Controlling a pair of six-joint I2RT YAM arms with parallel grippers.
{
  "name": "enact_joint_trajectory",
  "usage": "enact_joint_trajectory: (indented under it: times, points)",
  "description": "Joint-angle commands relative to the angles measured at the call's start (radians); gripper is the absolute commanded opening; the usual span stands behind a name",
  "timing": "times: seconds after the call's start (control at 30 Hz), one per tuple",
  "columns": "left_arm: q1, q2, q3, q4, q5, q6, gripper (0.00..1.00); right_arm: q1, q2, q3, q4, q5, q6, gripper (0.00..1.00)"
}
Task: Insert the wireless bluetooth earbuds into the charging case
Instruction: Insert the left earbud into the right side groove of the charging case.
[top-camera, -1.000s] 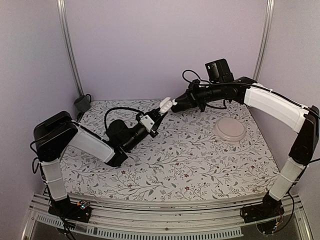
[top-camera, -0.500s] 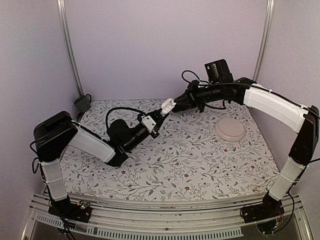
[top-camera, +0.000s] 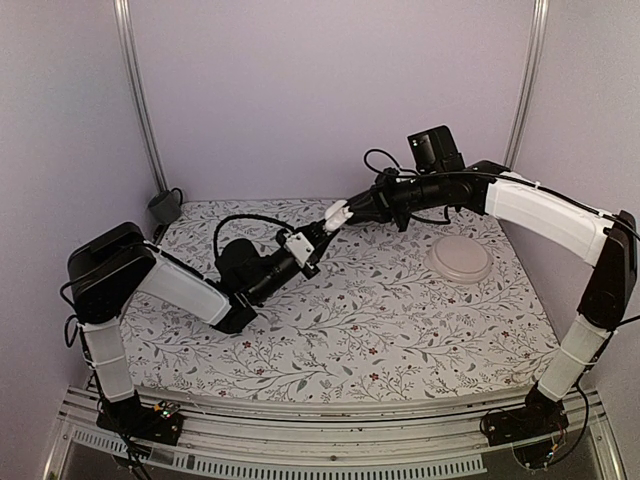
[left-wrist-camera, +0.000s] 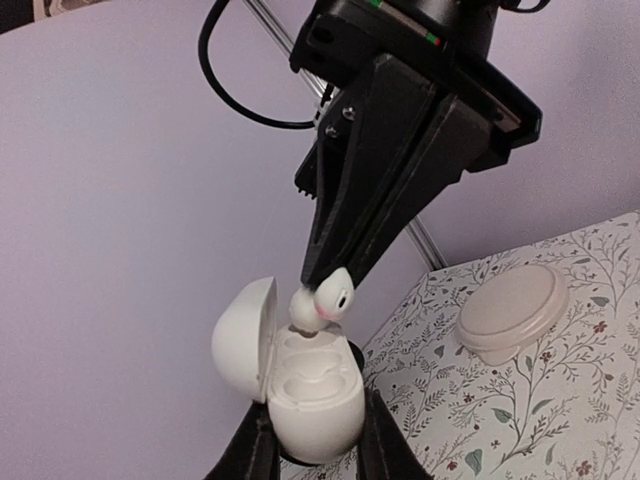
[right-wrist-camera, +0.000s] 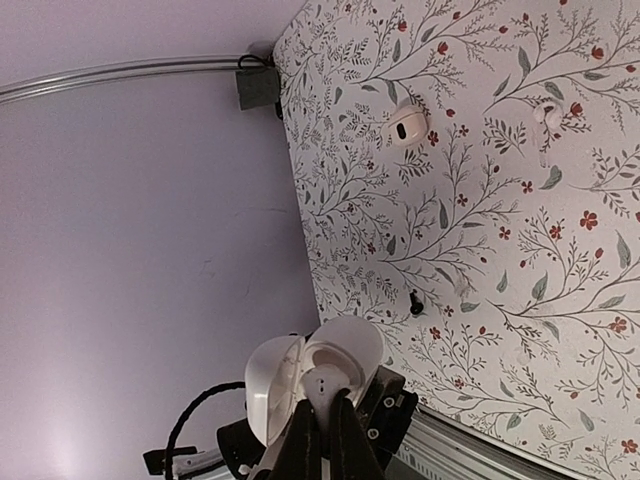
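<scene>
Right wrist: white lump (right-wrist-camera: 405, 125), black bit (right-wrist-camera: 415, 300) on table (right-wrist-camera: 520, 250) beyond charging case (right-wrist-camera: 360, 350).

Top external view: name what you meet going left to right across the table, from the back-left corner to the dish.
grey box in the back corner → left arm's black wrist → charging case → pale round dish

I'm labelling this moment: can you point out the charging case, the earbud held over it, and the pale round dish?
charging case (left-wrist-camera: 318, 412): left wrist view, front of its lower shell.
earbud (left-wrist-camera: 324, 299): left wrist view, its rounded head.
pale round dish (left-wrist-camera: 512, 306): left wrist view, its flat top.
</scene>
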Motion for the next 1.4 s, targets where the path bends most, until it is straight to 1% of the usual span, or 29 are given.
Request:
enact_joint_trajectory:
  times: [0.0, 0.53, 0.87, 1.17, 1.23, 1.27, 1.37]
  points:
    - [-0.016, -0.001, 0.015, 0.045, -0.003, 0.015, 0.0, 0.003, -0.007, -0.023, -0.032, 0.022, 0.021, 0.02]
    - [-0.029, 0.019, 0.022, 0.082, -0.008, 0.044, 0.0, 0.008, 0.027, -0.015, -0.088, 0.016, 0.044, 0.02]
    - [-0.041, 0.024, 0.015, 0.111, 0.04, 0.04, 0.0, 0.013, 0.095, 0.085, -0.164, 0.03, 0.043, 0.02]
    - [-0.053, 0.049, 0.033, 0.184, 0.069, 0.008, 0.0, 0.022, 0.14, 0.167, -0.206, 0.037, 0.051, 0.03]
    - [-0.055, 0.049, 0.036, 0.194, 0.076, 0.004, 0.0, 0.023, 0.145, 0.178, -0.208, 0.031, 0.052, 0.03]
    - [-0.056, 0.076, 0.038, 0.2, 0.081, 0.003, 0.0, 0.023, 0.145, 0.18, -0.206, 0.03, 0.053, 0.04]
    - [-0.057, 0.091, 0.04, 0.212, 0.078, -0.005, 0.0, 0.024, 0.147, 0.188, -0.208, 0.029, 0.052, 0.09]
